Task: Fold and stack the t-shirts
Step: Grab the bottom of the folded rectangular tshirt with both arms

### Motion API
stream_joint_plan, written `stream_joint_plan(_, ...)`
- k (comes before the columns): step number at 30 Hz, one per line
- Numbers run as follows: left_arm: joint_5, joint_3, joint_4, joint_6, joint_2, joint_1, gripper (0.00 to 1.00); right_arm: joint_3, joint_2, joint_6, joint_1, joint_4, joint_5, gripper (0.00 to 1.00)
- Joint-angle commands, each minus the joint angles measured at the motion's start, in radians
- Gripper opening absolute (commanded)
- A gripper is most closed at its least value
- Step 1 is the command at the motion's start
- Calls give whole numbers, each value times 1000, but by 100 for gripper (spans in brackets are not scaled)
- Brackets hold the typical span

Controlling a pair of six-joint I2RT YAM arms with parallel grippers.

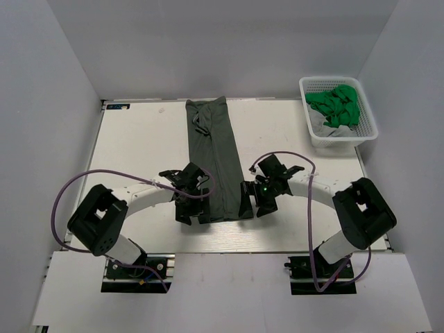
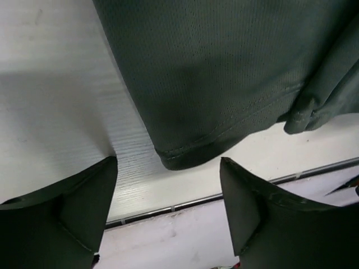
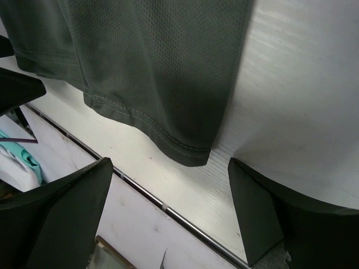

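Note:
The charcoal grey t-shirt lies folded into a long narrow strip down the middle of the table, from the far edge to near the front. My left gripper is open and empty at the strip's near left corner, just short of the hem. My right gripper is open and empty at the near right corner. Both sets of jaws stand wide apart above the table, with the hem just ahead of them. Green t-shirts are bunched in the basket.
The white lattice basket stands at the far right of the table. A metal strip marks the table's near edge, also in the right wrist view. Purple cables loop from both arms. Grey walls enclose the table.

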Motion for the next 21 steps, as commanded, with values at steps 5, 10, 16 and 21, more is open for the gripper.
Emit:
stream_joint_plan(5, -91, 28, 33, 53, 58, -9, 68, 65, 63, -15, -11, -8, 20, 85)
stream_joint_plan(10, -100, 9, 53, 53, 47, -31, 59, 90, 109, -40, -13, -26, -16, 73)
stream_joint_plan(16, -71, 0, 53, 53, 56, -51, 41, 88, 147, -35, -11, -31, -50, 52)
stream_joint_plan(21, -62, 11, 64, 33, 56, -60, 15, 73, 139, -23, -7, -25, -81, 29)
